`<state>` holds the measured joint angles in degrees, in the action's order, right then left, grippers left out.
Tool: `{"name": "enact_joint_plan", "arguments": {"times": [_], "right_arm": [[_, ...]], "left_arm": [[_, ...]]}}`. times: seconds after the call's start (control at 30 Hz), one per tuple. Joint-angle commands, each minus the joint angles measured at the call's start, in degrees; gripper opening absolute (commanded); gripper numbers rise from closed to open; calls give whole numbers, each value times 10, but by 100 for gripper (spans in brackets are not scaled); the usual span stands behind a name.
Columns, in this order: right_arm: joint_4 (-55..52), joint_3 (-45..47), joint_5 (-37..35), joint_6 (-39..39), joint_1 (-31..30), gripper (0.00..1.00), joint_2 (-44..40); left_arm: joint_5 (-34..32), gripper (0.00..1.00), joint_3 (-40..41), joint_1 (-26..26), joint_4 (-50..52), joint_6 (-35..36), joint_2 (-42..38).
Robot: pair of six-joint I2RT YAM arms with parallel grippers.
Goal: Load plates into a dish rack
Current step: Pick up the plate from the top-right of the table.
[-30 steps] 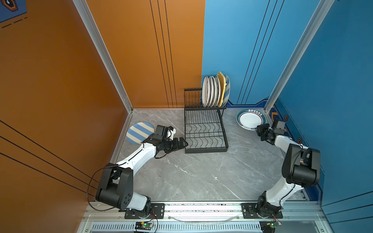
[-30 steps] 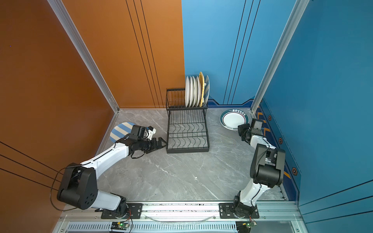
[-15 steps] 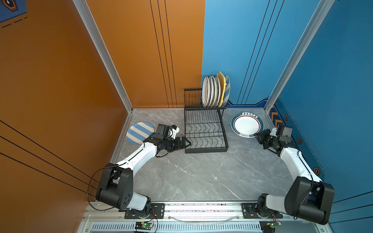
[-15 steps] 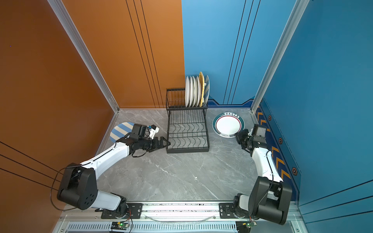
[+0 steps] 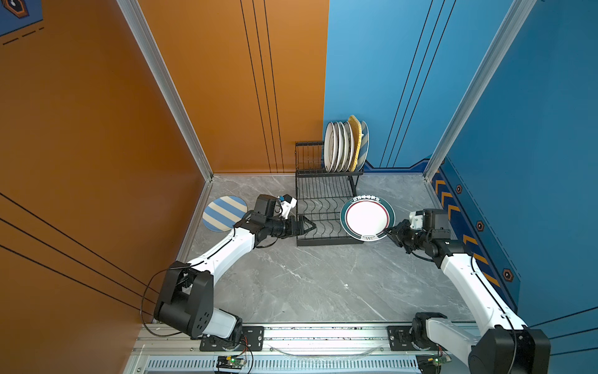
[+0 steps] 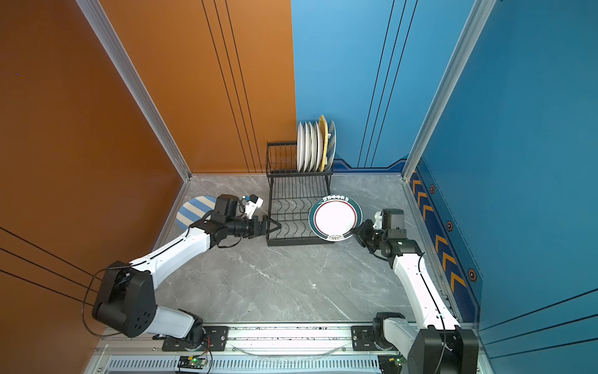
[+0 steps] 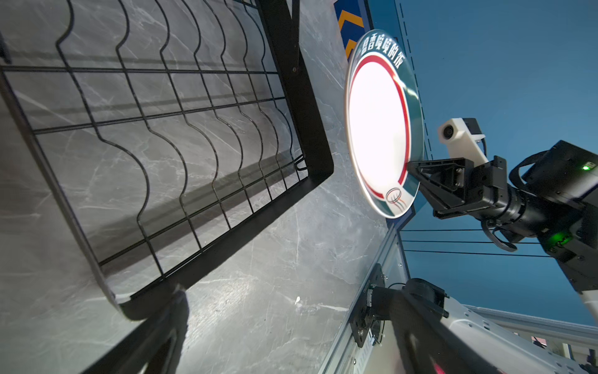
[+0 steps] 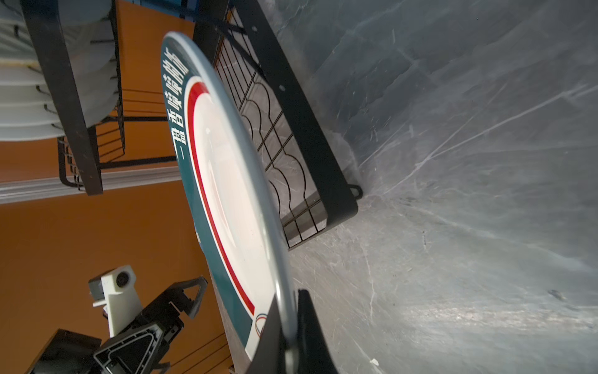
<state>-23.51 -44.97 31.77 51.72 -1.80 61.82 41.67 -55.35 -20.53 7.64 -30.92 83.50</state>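
My right gripper (image 5: 390, 232) is shut on the near rim of the teal-rimmed plate (image 5: 367, 218), holding it tilted above the right side of the dish rack (image 5: 323, 242). The right wrist view shows both fingers pinching that plate (image 8: 233, 181) at its edge. My left gripper (image 5: 309, 225) stands open and empty at the rack's front left corner. Several plates (image 5: 343, 147) stand upright in the raised upper tier. A blue-and-cream striped plate (image 5: 223, 213) lies flat on the table behind my left wrist.
The rack's wavy-wire lower tier (image 7: 181, 136) holds nothing. Orange wall on the left, blue walls behind and on the right close in the grey marble table (image 5: 307, 281). A metal rail (image 5: 307, 336) runs along the front edge.
The right arm has carried the teal-rimmed plate from the back right of the table, up and left, over the rack's right side. The left gripper edged slightly toward the rack.
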Motion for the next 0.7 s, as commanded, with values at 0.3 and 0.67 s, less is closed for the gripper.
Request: {"name": "enact_joint_plan", "arguments": {"times": [0.3,0.67], "right_arm": [[72,-41,34,-36,-138,0,33],[100,-83,61,-47,-192,0,88]], "left_arm": [[59,81,-6,-9,-93,-70,25],[52,64,5,-2,-108,-83,16]]}}
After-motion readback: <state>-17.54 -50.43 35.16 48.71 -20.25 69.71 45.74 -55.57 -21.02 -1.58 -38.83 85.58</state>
